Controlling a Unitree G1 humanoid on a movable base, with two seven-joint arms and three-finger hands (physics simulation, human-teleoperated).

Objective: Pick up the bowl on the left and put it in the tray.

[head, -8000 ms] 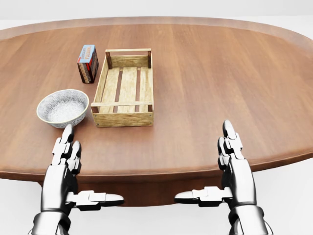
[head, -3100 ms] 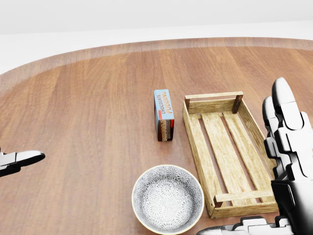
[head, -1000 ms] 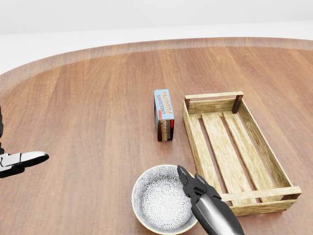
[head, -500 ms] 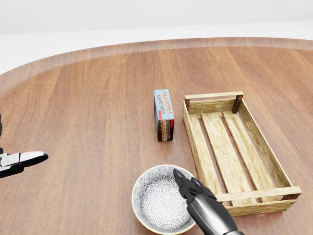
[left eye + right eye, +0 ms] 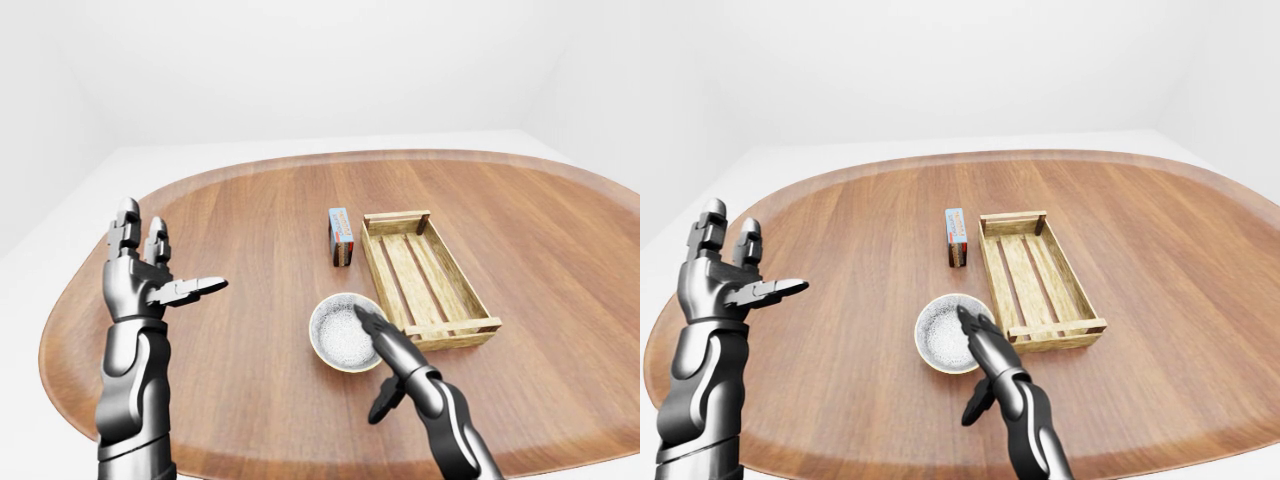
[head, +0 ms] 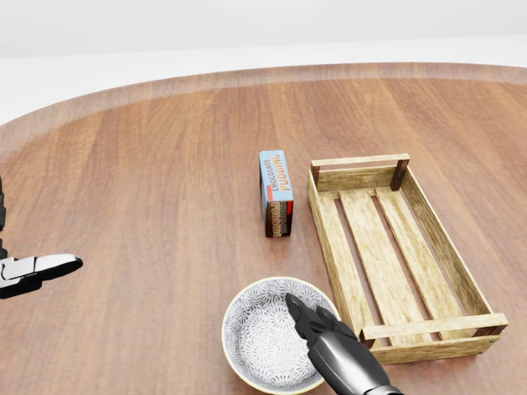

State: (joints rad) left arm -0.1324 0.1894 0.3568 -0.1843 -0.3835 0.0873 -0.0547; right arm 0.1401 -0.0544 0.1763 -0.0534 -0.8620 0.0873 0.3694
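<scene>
The patterned grey-white bowl (image 6: 257, 339) sits upright on the wooden table at the bottom middle of the head view. It lies just left of the slatted wooden tray (image 6: 360, 160), which holds nothing. My right hand (image 6: 311, 322) reaches in from below, its straight fingers lying over the bowl's right rim and inside. Its thumb (image 5: 378, 408) hangs outside the bowl, so the hand is open. Contact with the bowl is unclear. My left hand (image 5: 150, 283) is raised open at the far left, well away from the bowl.
A blue chocolate pudding box (image 6: 277, 194) stands on edge just left of the tray's upper corner, above the bowl. The oval table (image 5: 240, 230) spreads wide to the left and right; its near edge runs along the bottom of the eye views.
</scene>
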